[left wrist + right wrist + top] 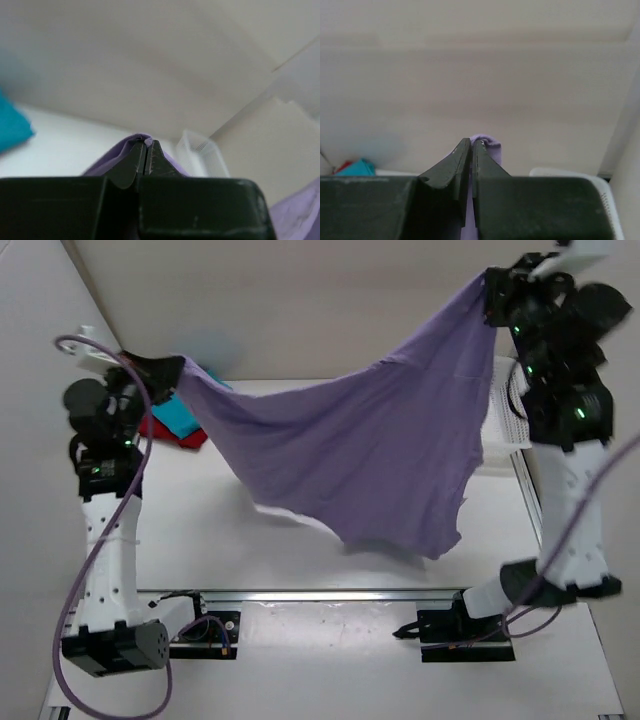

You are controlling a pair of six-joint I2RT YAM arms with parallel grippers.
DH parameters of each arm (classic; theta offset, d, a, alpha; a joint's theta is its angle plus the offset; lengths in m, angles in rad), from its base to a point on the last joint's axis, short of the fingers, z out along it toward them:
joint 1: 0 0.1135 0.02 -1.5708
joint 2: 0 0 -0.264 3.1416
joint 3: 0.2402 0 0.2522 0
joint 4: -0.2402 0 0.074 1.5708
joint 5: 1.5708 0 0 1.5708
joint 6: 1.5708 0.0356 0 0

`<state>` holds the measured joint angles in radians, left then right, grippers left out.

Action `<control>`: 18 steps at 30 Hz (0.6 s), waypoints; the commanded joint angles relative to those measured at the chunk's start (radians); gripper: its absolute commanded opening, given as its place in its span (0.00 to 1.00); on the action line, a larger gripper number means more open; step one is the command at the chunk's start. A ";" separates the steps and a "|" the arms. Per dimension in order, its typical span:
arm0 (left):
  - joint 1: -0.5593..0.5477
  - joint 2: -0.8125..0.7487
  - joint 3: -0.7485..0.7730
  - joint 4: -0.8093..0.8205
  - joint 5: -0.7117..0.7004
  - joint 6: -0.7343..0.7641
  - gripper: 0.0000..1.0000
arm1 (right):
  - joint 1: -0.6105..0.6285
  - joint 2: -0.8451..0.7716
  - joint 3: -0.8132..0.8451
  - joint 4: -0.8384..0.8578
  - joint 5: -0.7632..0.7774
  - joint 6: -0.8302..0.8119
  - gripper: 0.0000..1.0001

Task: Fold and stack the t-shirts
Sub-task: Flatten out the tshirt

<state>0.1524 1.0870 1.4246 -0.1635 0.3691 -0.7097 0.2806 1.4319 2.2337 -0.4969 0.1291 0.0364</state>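
The left arm (pixel 108 540) and right arm (pixel 572 510) had white links, black joints with small green lights, looping purple cables (pixel 66 630) and dark tapered fingers (pixel 451 172).

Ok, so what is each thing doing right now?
Purple t-shirt, unfolded, hanging stretched in the air.
Left gripper, shut on the purple t-shirt.
Right gripper, shut on the purple t-shirt.
Teal t-shirt, lying on the table, touching the red one.
Red t-shirt, lying on the table.

White table (pixel 300 560), red shirt (pixel 190 439), teal shirt (pixel 178 416)
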 commanded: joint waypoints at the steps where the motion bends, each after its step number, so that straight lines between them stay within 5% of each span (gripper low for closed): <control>1: -0.075 0.080 -0.168 0.022 -0.140 0.049 0.00 | -0.144 0.233 0.027 -0.005 -0.359 0.074 0.00; 5: -0.102 0.279 -0.147 0.061 -0.151 0.053 0.00 | -0.179 0.456 0.133 0.000 -0.424 0.095 0.00; 8: -0.140 0.482 0.096 -0.002 -0.164 0.076 0.00 | -0.195 0.591 0.200 0.041 -0.407 0.132 0.00; 15: -0.122 0.772 0.659 -0.134 -0.104 0.029 0.00 | -0.258 0.546 0.282 0.254 -0.404 0.278 0.00; 18: -0.074 0.791 0.741 -0.131 -0.081 0.000 0.00 | -0.279 0.486 0.285 0.330 -0.457 0.345 0.00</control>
<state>0.0299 1.9594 2.0441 -0.3107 0.2611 -0.6811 0.0227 2.1197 2.4157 -0.4187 -0.2790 0.2935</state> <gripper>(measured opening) 0.035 0.023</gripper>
